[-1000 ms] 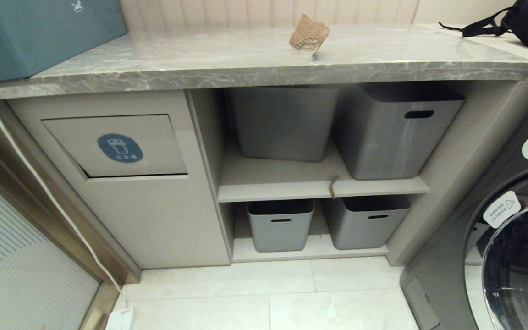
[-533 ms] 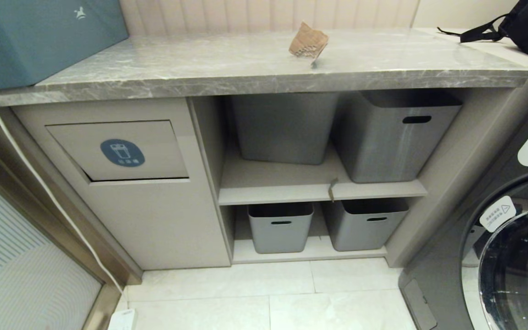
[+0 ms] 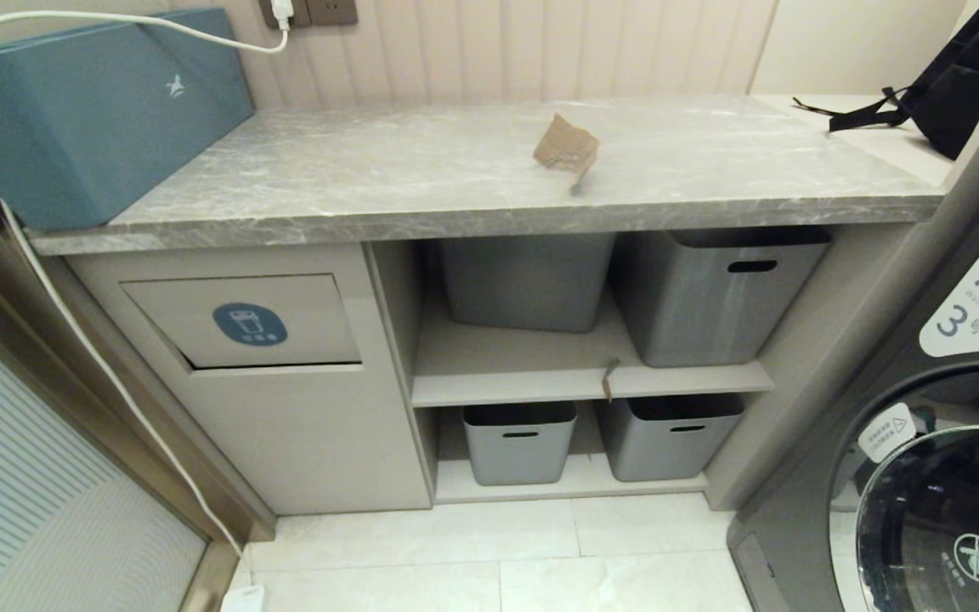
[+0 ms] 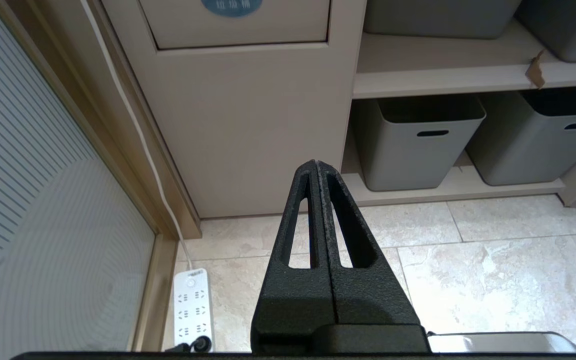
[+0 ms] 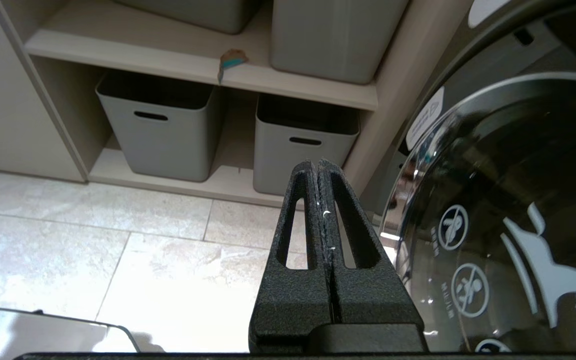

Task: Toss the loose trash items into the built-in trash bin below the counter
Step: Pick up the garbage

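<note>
Head view: the counter (image 3: 421, 183) runs left to right as a grey veined slab; a crumpled cardboard scrap (image 3: 566, 149) lies on it right of centre, well apart from the teal box (image 3: 90, 110) at the far left and the black bag (image 3: 957, 93) at the far right; below the slab on the left sits the built-in trash bin (image 3: 247, 321), its flap bearing a blue oval sticker; to its right are open shelves holding four grey tubs (image 3: 715, 293); a small second scrap (image 3: 608, 378) hangs over the front edge of the middle shelf, between the two upper tubs; a washing machine (image 3: 931, 442) fills the right; neither arm shows here.

Left wrist view: the left gripper (image 4: 316, 167) has its fingers pressed together and empty, held over the tiled floor (image 4: 493, 260) in front of the bin's cabinet; a white power strip (image 4: 193, 307) lies on the floor at the left.

Right wrist view: the right gripper (image 5: 318, 167) is likewise closed tight on nothing, near the washing machine's door; the shelf scrap (image 5: 230, 61) shows a teal side.
</note>
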`<state>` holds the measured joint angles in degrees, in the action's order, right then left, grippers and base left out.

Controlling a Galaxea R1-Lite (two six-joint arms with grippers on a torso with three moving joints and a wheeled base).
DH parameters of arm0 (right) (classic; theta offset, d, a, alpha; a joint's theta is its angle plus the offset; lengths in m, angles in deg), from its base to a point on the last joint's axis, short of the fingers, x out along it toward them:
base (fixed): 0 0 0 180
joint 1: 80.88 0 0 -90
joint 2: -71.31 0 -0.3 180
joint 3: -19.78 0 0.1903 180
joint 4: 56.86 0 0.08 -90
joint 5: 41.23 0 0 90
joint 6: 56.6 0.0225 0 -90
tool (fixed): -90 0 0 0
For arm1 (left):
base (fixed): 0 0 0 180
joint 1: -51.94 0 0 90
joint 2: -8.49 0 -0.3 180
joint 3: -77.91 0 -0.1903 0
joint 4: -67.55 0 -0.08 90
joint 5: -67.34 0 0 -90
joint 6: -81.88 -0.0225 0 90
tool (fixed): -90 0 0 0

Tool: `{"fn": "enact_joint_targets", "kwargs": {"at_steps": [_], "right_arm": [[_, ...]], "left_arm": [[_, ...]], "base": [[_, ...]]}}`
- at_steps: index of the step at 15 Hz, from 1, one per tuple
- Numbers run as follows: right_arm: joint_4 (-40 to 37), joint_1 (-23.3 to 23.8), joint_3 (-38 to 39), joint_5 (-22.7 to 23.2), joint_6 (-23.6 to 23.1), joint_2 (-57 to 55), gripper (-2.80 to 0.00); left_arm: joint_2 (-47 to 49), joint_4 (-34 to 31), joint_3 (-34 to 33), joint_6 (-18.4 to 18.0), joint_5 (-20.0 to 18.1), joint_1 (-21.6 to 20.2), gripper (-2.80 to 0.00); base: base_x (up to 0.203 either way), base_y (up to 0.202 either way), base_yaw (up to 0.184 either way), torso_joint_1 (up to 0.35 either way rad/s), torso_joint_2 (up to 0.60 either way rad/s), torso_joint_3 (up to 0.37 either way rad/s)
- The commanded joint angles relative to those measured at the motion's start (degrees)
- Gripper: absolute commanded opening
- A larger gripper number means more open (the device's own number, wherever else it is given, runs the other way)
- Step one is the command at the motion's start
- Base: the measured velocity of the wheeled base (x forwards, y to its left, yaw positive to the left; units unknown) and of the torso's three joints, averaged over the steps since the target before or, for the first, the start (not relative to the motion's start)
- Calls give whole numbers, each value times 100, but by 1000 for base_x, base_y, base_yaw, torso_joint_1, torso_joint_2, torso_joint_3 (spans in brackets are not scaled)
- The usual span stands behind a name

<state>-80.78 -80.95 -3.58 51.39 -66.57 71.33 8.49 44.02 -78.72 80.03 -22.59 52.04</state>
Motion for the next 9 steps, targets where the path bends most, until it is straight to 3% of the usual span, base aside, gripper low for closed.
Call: {"fn": "enact_joint_targets", "kwargs": {"at_steps": [1, 9], "right_arm": [[-3, -1, 0, 2, -5, -2, -280], [2, -1, 0, 2, -14, -2, -280]], "left_arm": [[0, -1, 0, -5, 1, -1, -280], [0, 25, 0, -35, -25, -1, -280]], "base": [[0, 0, 0, 212, -476, -277], [0, 0, 0, 220, -499, -283]]}}
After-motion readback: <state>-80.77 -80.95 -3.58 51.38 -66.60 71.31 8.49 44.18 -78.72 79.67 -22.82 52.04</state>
